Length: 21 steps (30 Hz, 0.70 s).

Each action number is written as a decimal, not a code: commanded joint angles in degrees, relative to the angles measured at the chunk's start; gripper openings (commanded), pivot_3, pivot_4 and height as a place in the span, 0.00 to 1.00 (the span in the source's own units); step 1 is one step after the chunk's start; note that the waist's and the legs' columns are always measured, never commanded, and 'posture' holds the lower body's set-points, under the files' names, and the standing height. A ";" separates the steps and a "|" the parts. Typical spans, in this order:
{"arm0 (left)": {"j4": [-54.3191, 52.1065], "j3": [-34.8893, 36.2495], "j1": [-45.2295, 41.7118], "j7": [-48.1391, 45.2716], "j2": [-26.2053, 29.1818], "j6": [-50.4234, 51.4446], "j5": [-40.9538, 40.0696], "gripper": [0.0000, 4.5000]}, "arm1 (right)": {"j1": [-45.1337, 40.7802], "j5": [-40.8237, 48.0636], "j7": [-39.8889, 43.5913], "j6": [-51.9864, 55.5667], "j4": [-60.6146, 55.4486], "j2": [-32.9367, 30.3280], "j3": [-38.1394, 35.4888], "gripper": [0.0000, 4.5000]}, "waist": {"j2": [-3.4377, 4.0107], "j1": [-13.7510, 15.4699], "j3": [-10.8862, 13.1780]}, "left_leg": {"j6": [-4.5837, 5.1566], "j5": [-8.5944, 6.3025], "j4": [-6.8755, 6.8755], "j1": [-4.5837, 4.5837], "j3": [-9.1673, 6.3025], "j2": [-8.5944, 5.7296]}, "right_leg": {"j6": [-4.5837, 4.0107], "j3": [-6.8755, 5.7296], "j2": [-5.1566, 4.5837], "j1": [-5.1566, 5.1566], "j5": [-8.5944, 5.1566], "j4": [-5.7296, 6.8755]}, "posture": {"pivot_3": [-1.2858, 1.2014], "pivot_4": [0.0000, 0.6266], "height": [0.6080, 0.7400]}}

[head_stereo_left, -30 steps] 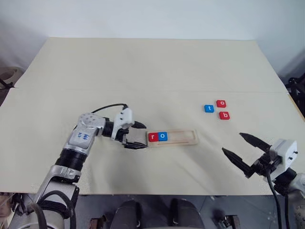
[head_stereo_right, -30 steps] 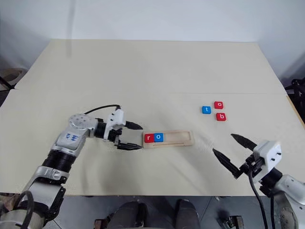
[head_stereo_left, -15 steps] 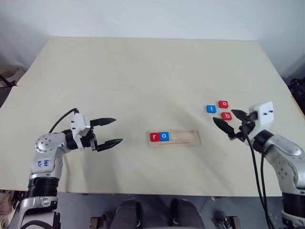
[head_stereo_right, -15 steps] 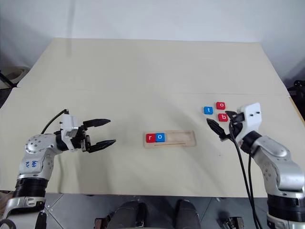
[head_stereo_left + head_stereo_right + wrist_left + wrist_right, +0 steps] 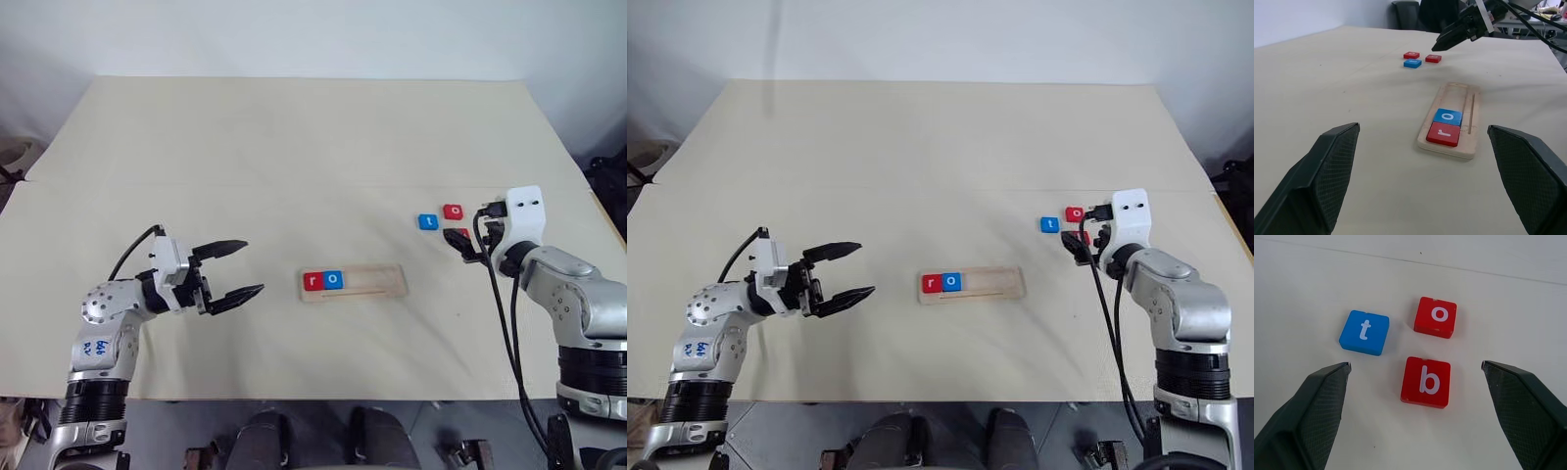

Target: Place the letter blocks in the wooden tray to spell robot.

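The right pincer (image 5: 1415, 377) hangs wide open and empty over three loose blocks on the bench (image 5: 294, 137): the red "b" block (image 5: 1425, 382) lies between its fingers, with the red "o" block (image 5: 1435, 317) and blue "t" block (image 5: 1364, 332) just beyond. Well apart, the wooden tray (image 5: 377, 281) holds a red "r" block (image 5: 313, 281) and blue "o" block (image 5: 333, 280) touching at its left end. Farther left, the left pincer (image 5: 235, 270) is open and empty, pointing toward the tray.

From the head views, your right tool (image 5: 468, 242) covers most of the red "b" block (image 5: 1425, 382); the right wrist view cuts its fingers off at the edge.
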 commanded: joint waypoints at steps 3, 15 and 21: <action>-2.05 -0.17 -0.81 0.28 0.09 -0.19 -1.23 0.99 | -1.11 -0.73 -0.54 0.88 -2.24 -0.16 -0.93 1.00 | 0.00 -0.42 0.00 | 0.00 0.00 -0.01 0.00 0.00 0.00 | 0.00 0.01 0.00 -0.01 0.00 0.00 | 0.52 0.24 1.00; -3.80 -2.33 -1.25 0.23 -0.55 0.92 -1.59 0.99 | -10.40 -3.29 0.49 11.34 7.87 -2.35 3.41 1.00 | 0.00 -0.47 0.00 | 0.00 0.00 -0.03 -0.01 -0.01 0.01 | 0.00 0.03 0.00 -0.03 0.00 -0.02 | 0.52 0.24 1.00; -5.62 -2.30 -0.65 1.10 -0.81 1.33 -1.89 1.00 | -12.21 -5.25 0.60 9.26 13.20 -1.05 5.20 0.96 | 0.00 -0.56 0.00 | 0.00 0.00 -0.04 -0.01 0.01 0.00 | 0.00 0.05 0.00 -0.04 0.00 -0.03 | 0.52 0.24 1.00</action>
